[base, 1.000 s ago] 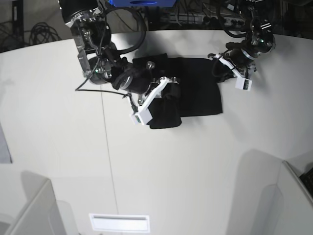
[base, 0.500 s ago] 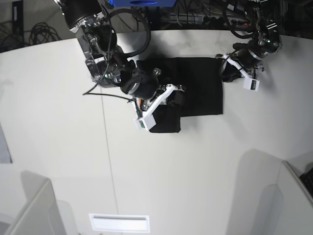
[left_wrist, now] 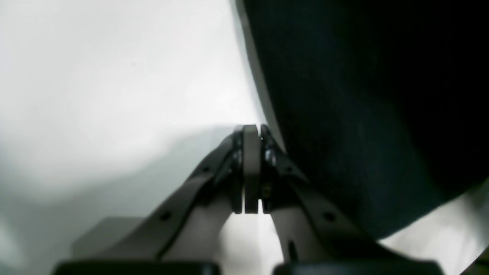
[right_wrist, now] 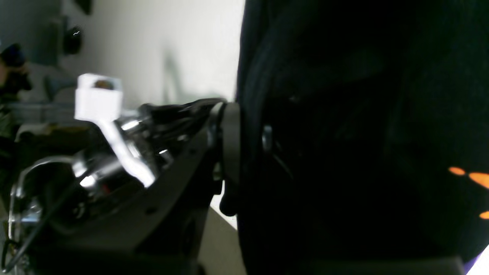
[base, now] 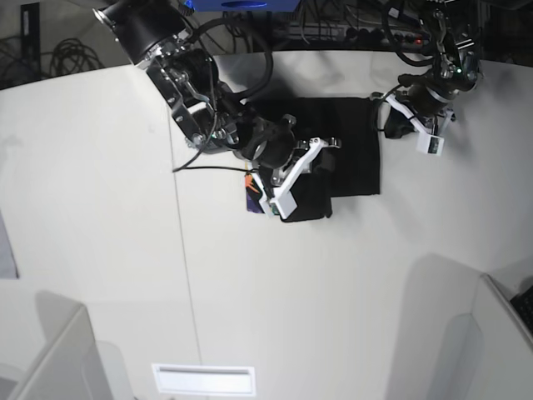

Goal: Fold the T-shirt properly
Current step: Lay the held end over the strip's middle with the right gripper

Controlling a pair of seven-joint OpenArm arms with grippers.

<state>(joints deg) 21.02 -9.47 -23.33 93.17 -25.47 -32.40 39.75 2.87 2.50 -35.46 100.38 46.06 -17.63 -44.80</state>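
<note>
One black T-shirt (base: 350,150) lies partly folded on the white table (base: 100,217), toward the far edge, between the two arms. A flap of it hangs from the right gripper (base: 321,158), which is clamped on the cloth; in the right wrist view the dark fabric (right_wrist: 344,133) fills the space at the jaws and hides the far finger, and a few orange marks (right_wrist: 470,177) of the print show near the edge. In the base view a small patch of orange and purple print (base: 251,193) peeks out beside the lifted fold.

The left gripper (left_wrist: 252,131) is clenched on nothing, its two fingers pressed flat together, just beside the shirt's edge (left_wrist: 344,114) over bare table. In the base view it sits at the shirt's far right corner (base: 400,121).

Two white camera blocks show, one on each wrist (base: 281,204) (base: 433,143). Cables (base: 58,50) trail behind the table's far rim, and two pale panels (base: 58,358) (base: 500,333) stand at the near corners. A faint seam (base: 185,275) runs down the tabletop
</note>
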